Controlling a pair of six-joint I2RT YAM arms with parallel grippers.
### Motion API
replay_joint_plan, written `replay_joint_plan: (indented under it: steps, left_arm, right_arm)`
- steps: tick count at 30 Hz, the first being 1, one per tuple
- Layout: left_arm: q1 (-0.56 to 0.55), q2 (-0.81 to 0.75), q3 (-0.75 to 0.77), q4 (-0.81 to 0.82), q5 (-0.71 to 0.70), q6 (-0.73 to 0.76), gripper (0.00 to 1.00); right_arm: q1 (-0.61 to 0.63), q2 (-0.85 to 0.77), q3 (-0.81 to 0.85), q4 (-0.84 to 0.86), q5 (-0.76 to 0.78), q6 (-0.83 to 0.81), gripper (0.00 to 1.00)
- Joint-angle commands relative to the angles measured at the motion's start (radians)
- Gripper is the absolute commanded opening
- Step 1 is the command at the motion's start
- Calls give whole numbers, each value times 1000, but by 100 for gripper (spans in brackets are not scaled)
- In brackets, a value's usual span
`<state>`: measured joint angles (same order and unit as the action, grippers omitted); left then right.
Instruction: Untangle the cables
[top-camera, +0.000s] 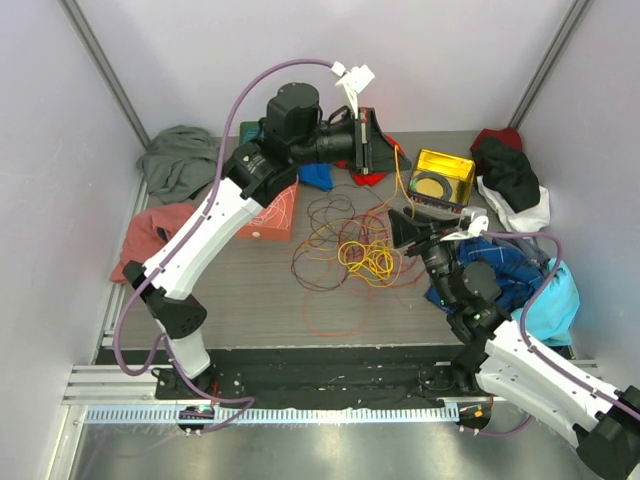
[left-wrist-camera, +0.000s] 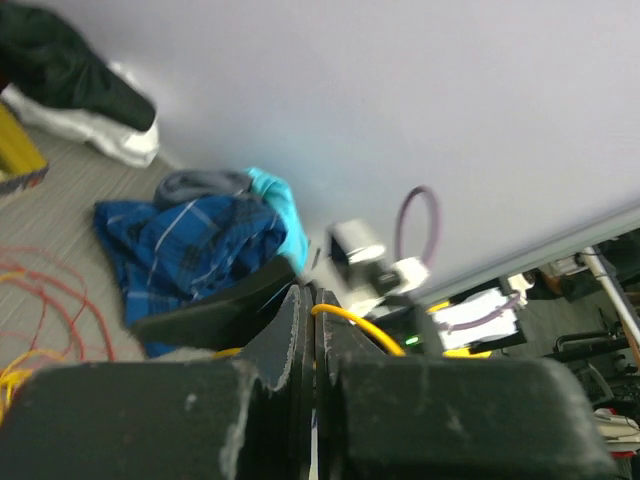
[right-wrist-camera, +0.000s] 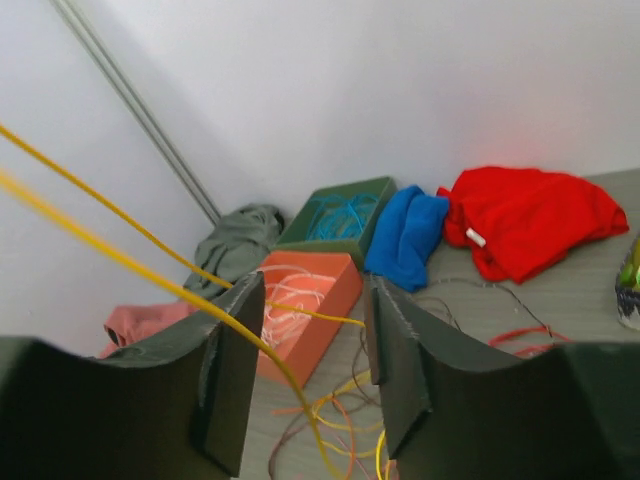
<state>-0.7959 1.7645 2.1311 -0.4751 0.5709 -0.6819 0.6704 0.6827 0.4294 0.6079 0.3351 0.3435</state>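
Note:
The cables (top-camera: 345, 250) lie as a tangle of yellow, orange, red and dark brown loops mid-table. My left gripper (top-camera: 372, 140) is raised near the back wall, shut on a yellow cable (top-camera: 398, 175) that runs down to the tangle. In the left wrist view its jaws (left-wrist-camera: 312, 300) are pressed together with the yellow cable (left-wrist-camera: 365, 328) coming out between them. My right gripper (top-camera: 400, 230) is open at the tangle's right edge. In the right wrist view (right-wrist-camera: 310, 300) two taut yellow strands (right-wrist-camera: 130, 262) cross the gap between its fingers, and the pads touch nothing.
An orange box (top-camera: 275, 215) holding white cable and a green box (right-wrist-camera: 340, 215) holding blue cable stand at the back left. A yellow box (top-camera: 443, 177) stands at the back right. Garments lie around the edges: grey (top-camera: 180, 160), pink (top-camera: 150, 235), blue plaid (top-camera: 500, 265), red (right-wrist-camera: 525, 215).

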Motion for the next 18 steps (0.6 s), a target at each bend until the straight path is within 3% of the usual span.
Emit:
replay_joint_plan:
  steps: [1,9,18]
  left_arm:
    - [-11,1,127,85,60,-56,0]
    - [-43,88,277,161,99,-145,0]
    - [-46,127,277,233,118,-206,0]
  right_arm:
    - [3,-6,-61,-17,-5,-23,55]
    - [9,109,-78,151,-91,-51,59]
    - [37,231,-64,276,-78,-52,59]
